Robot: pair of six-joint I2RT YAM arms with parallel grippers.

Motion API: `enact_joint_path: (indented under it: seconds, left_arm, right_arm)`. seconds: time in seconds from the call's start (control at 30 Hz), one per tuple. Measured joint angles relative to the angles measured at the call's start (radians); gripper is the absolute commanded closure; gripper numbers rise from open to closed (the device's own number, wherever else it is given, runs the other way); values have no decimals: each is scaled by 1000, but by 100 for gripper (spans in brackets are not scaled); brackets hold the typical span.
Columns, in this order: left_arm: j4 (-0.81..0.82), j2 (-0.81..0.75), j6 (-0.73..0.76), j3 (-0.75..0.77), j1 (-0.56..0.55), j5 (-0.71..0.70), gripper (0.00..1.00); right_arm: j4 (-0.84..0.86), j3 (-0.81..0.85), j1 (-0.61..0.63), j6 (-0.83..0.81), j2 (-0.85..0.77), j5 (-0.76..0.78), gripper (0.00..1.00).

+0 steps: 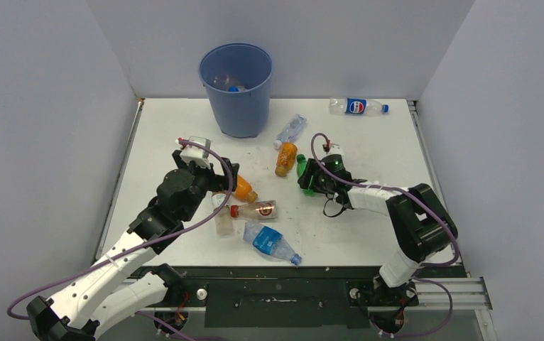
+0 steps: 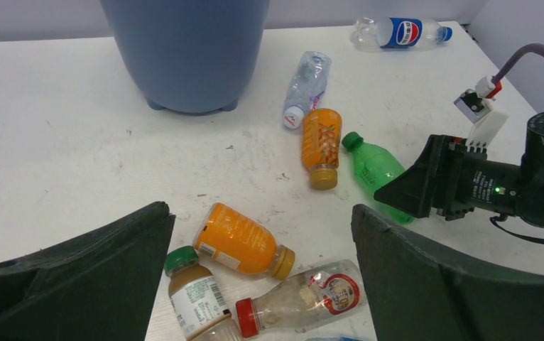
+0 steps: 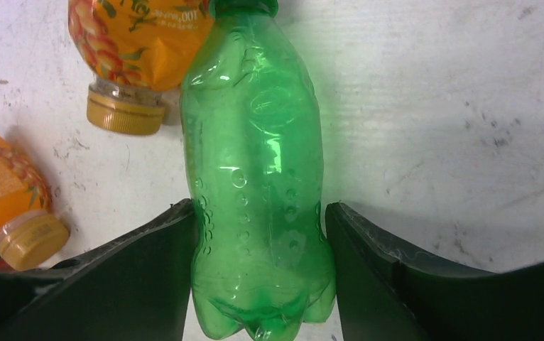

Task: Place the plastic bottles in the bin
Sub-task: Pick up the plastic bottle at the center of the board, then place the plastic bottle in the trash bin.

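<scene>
The blue bin (image 1: 239, 106) stands at the back of the table with bottles inside it. My right gripper (image 3: 260, 213) is shut on the lower body of the green bottle (image 3: 255, 142), which lies on the table; a finger presses each side. My left gripper (image 2: 260, 212) hangs open above a cluster: an orange bottle (image 2: 241, 240), a green-capped brown one (image 2: 194, 291) and a clear red-capped one (image 2: 301, 297). A blue-labelled bottle (image 1: 269, 241) lies nearer the front. Another orange bottle (image 2: 321, 142) lies beside the green one.
A crushed clear bottle (image 1: 291, 130) lies right of the bin. A Pepsi bottle (image 1: 356, 106) rests at the back right by the wall. Grey walls close in the table (image 1: 368, 234) on three sides.
</scene>
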Motion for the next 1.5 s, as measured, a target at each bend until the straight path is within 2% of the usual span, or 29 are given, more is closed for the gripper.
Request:
enact_joint_path:
  seconds: [0.1,0.13,0.17,0.2,0.4,0.53,0.67,0.87,1.0,1.13,1.23,1.5]
  left_arm:
    - [5,-2,-14,-13,0,11,4]
    - [4,-3,-18,-15,0,11,4]
    - [4,-4,-23,-16,-2,13,4]
    - [3,-5,-31,-16,-4,14,4]
    - [22,-43,-48,-21,-34,96,4]
    - [192,-114,-126,-101,-37,222,4]
    - [351,-115,-289,-146,-38,317,4]
    - [562,39,-488,-137,-38,429,4]
    - [605,186,-556,-93,-42,509,3]
    - [645,264,-591,-71,-56,554,0]
    - [673,281,-600,-65,-66,566,7]
    - [734,315,-608,-29,-87,571,18]
  right_arm:
    - [17,-60,7,-8,-61,-1,72]
    - [17,-87,16,-16,-102,5,79]
    - [16,-113,34,-26,-153,14,91]
    - [15,-142,64,-44,-225,28,94]
    - [34,-238,236,-129,-675,40,95]
    - [46,-339,270,-142,-960,14,95]
    - [53,-423,282,-137,-1138,-23,95]
    - [120,-499,282,-103,-1199,-99,95]
    - [186,-523,283,-72,-1180,-141,95]
    - [248,-534,288,-38,-1157,-172,95]
    - [276,-535,289,-22,-1154,-188,95]
    - [322,-535,296,2,-1131,-209,95]
